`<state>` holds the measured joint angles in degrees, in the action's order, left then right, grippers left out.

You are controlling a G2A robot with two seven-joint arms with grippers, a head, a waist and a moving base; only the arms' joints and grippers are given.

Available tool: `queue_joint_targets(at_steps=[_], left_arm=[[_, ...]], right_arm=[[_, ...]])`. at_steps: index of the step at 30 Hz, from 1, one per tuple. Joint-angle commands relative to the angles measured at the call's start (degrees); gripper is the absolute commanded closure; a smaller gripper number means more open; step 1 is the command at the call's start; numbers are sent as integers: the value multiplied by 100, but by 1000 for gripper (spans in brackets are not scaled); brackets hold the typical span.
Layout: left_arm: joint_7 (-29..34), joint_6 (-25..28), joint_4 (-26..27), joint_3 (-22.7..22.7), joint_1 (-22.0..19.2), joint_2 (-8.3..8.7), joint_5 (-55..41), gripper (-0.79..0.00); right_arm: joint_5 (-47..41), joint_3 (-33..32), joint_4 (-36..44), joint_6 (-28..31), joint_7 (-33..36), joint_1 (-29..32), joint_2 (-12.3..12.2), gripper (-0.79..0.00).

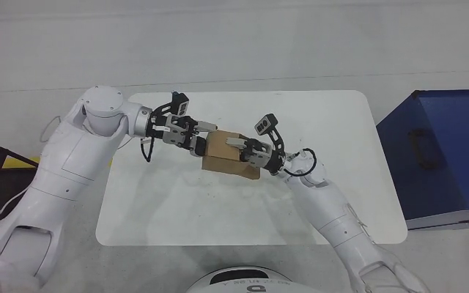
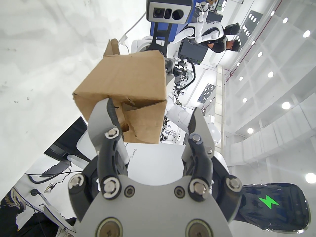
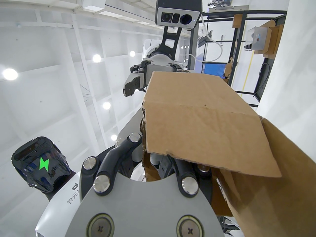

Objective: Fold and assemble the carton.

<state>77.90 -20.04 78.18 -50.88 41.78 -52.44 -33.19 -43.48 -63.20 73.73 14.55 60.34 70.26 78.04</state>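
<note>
**Body formed, ends still open**

We see the carton (image 1: 229,152) over the tabletop (image 1: 183,212), between both arms. Left pincer (image 2: 150,110) gapes wide at one end, flaps (image 2: 140,117) half tucked. Right pincer (image 1: 248,151) is at the other end; it grips the carton's wall.

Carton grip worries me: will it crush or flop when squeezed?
Probably light: the carton is thin cardboard. Its walls likely buckle under a hard squeeze; the edges already look ragged. The unfolded flap may swing freely.
</note>
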Motion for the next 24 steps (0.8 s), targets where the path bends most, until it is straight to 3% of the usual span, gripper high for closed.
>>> queue_joint_targets(at_steps=[1,3,13,21,24], left_arm=[[34,6,5,-42,24,18,26,-742],[62,1,29,-100,59,40,39,-782],[268,464,293,-778,492,244,-114,-785],[-277,1309,1034,-796,1115,225,-267,-785],[-457,1296,1201,-726,1189,218,-36,-785]], right_arm=[[-62,-3,-22,-43,97,-14,-3,0],[-150,-9,-54,-99,234,-35,-8,0],[-1217,-222,-416,-572,1402,-162,-37,0],[-1960,-210,-903,-781,1603,-409,38,0],[-2029,-191,-1020,-779,1635,-480,59,0]])
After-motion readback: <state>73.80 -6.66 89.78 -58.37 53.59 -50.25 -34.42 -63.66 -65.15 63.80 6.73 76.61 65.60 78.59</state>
